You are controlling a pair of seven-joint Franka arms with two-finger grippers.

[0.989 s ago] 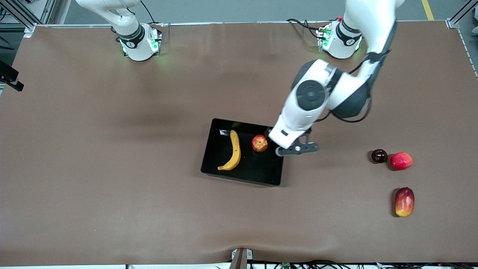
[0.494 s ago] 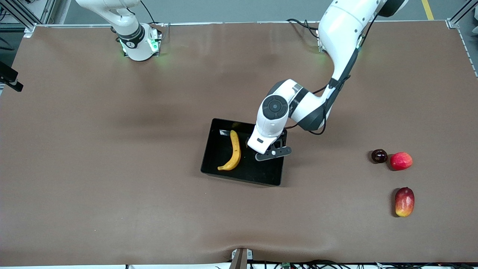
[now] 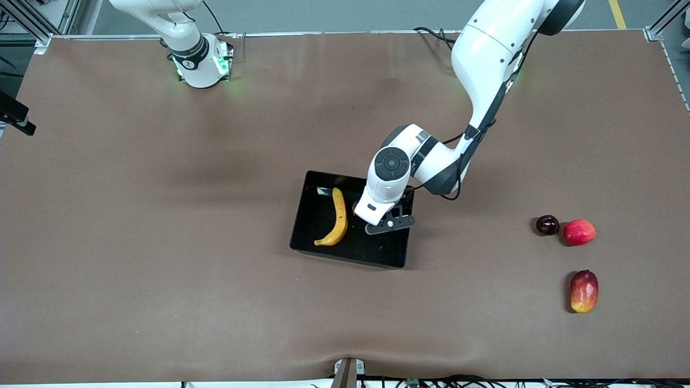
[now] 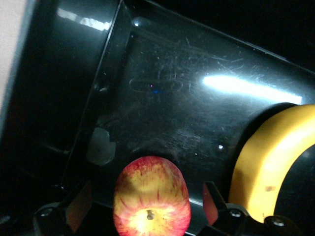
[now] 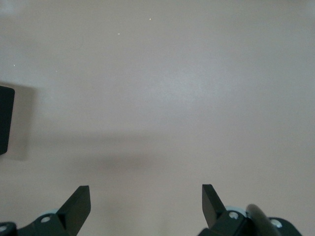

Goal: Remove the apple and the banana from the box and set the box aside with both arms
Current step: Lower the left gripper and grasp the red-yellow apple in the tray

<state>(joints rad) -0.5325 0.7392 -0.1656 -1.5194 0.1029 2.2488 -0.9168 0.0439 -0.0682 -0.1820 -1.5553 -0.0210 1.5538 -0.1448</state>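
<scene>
The left gripper had shifted slightly farther over the box, covering the apple; its jaws were spread around it, not touching. The right gripper waited, jaws spread, over bare table.

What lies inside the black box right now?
The box holds a banana and an apple; the left gripper, open, straddles the apple, hiding it from the front.

banana and apple side by side in box.
</scene>
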